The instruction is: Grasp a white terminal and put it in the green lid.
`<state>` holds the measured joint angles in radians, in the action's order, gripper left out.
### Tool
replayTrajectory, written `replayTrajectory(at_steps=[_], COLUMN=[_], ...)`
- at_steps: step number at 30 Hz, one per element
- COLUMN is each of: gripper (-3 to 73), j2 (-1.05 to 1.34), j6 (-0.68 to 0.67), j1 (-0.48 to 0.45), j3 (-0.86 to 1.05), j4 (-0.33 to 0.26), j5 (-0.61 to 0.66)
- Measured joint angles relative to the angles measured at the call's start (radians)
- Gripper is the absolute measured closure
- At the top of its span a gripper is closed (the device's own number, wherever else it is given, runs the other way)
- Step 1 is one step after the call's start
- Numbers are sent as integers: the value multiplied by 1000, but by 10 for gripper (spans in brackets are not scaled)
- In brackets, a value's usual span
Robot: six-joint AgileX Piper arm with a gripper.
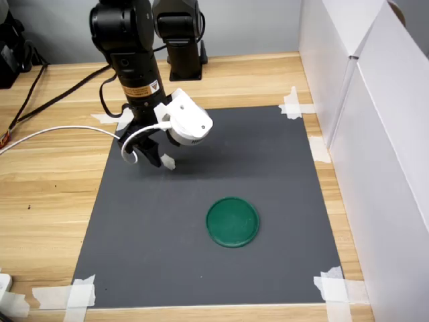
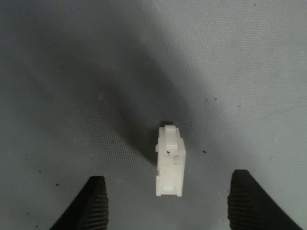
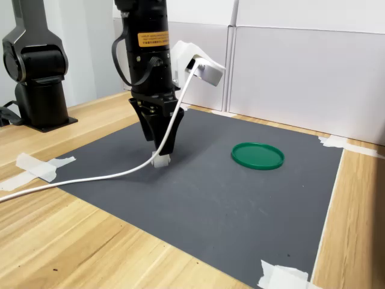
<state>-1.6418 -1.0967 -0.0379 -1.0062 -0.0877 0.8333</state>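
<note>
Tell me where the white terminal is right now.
The white terminal lies on the dark mat directly under the open gripper, between its fingertips in the wrist view, up and to the first exterior view's left of the green lid.

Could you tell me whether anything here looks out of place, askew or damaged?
Nothing stands out. The white terminal lies intact on the grey mat between the open gripper fingers, the green lid sits flat and empty, and the mat's taped corners hold it flat.
</note>
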Motion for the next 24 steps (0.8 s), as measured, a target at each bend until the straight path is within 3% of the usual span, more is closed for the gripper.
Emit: replayTrajectory(at_steps=[16, 20, 24], gripper=[103, 177, 335], j2=[-61, -69, -69], j6=[-1, 1, 13], j1=[0, 0, 0], j3=[13, 13, 13], j4=[15, 15, 15], j5=[-52, -53, -54])
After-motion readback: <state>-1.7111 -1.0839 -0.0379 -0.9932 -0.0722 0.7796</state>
